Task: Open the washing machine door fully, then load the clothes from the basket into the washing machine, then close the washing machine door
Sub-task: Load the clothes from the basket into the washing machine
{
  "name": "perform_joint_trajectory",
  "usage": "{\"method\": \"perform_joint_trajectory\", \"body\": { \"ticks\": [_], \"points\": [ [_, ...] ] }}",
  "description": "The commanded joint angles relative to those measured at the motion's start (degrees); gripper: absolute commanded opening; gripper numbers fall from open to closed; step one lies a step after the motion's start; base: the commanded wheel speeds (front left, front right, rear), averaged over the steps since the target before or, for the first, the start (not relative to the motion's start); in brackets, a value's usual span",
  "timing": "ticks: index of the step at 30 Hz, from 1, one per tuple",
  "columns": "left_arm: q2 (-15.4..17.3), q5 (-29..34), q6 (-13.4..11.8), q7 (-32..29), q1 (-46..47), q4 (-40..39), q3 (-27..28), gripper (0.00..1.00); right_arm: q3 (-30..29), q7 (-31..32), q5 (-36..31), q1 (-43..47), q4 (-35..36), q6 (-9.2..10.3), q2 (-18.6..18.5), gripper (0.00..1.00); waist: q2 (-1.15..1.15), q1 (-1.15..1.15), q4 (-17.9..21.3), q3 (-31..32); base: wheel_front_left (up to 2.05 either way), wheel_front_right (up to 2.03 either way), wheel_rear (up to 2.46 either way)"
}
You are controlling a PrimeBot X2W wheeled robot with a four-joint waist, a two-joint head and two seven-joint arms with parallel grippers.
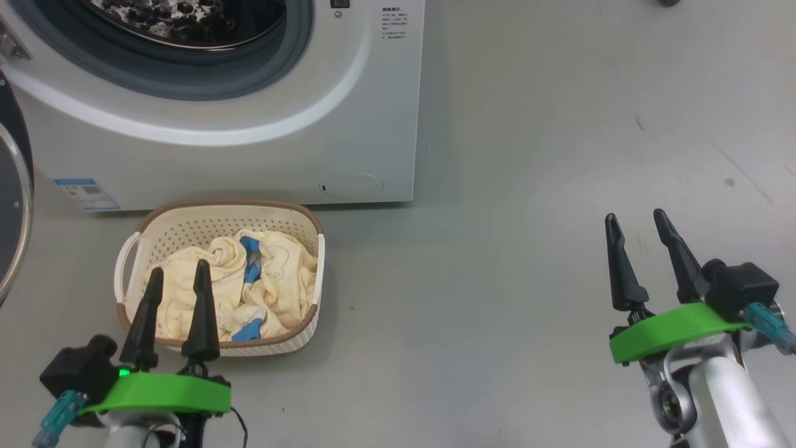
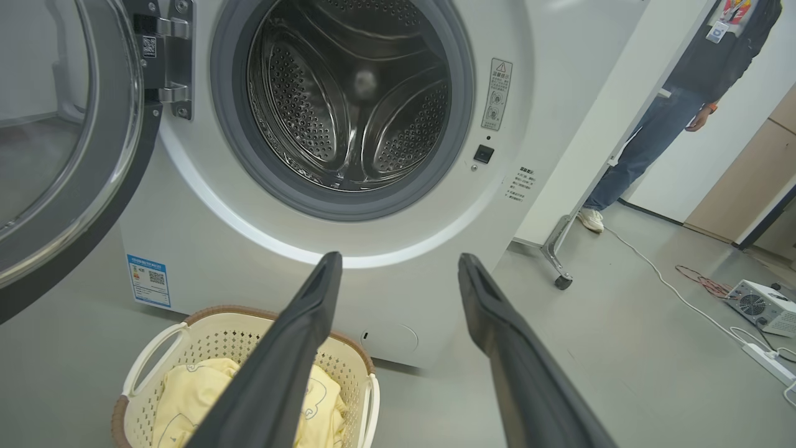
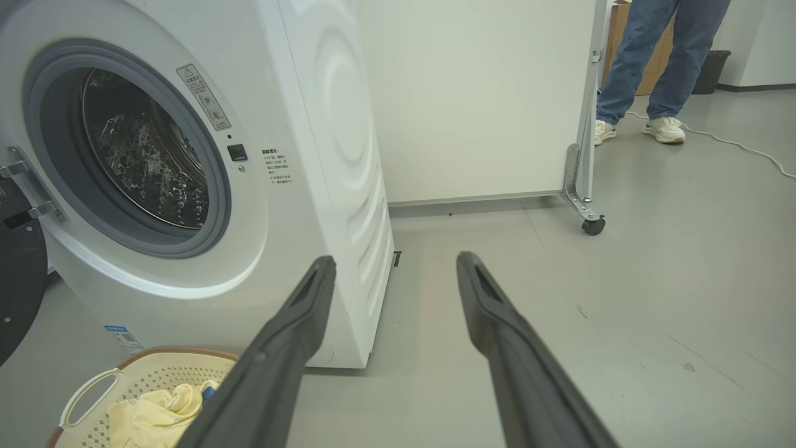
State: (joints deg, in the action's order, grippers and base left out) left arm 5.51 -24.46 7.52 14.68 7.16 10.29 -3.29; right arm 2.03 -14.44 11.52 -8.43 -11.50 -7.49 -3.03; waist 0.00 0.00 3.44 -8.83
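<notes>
Left fingers (image 1: 201, 311) spread apart, empty, above the near edge of the basket (image 1: 230, 205), right fingers (image 1: 622, 274) spread apart, empty, over the floor (image 1: 528, 186) well to the right, clothes (image 1: 273, 280) heaped in the basket, just before the washing machine (image 1: 360, 124), washing machine door (image 2: 62, 155) swung open at left.

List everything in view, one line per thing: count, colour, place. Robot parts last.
washing machine: 1, white, ahead on the floor
washing machine door: 1, black ring around clear glass, open at the robot's left
drum: 1, steel, inside the machine's opening
basket: 1, cream with brown rim, on the floor before the machine
clothes: 1 bundle, pale yellow and blue, in the basket
partition: 1, white, on castors beside the machine
person: 1, blue jeans, white shoes, behind the partition
left gripper: 1, dark fingers, open, by the basket
right gripper: 1, dark fingers, open, over the floor
</notes>
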Motion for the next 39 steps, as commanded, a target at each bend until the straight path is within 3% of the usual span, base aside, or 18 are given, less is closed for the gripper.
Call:
{"method": "perform_joint_trajectory", "body": {
  "ticks": [1,8,23,39],
  "points": [
    [1.2,-0.9,0.0,0.3,2.1,-1.7,1.4,1.00,1.1,-0.6,-0.5,-1.2,1.5,0.00,0.1,1.00,0.00,0.00,0.0,0.0,0.32,-0.32,0.00],
    [2.6,-2.4,0.0,0.3,2.3,-1.5,1.4,1.00,1.1,-0.6,-0.4,-1.2,1.3,0.00,0.1,1.00,0.00,0.00,-0.2,-0.1,0.87,-0.87,0.00],
    [1.5,0.2,0.0,0.3,2.1,-3.7,3.1,1.00,0.9,-0.6,-0.2,-1.4,1.1,0.00,0.1,1.00,0.00,0.00,-0.7,-0.7,1.57,-1.57,0.00],
    [1.4,0.7,0.0,0.3,1.8,-3.2,2.2,1.00,1.1,-0.6,-0.3,-1.6,1.1,0.00,0.1,1.00,0.00,0.00,-0.8,-0.8,0.13,-0.13,0.00]
  ]
}}
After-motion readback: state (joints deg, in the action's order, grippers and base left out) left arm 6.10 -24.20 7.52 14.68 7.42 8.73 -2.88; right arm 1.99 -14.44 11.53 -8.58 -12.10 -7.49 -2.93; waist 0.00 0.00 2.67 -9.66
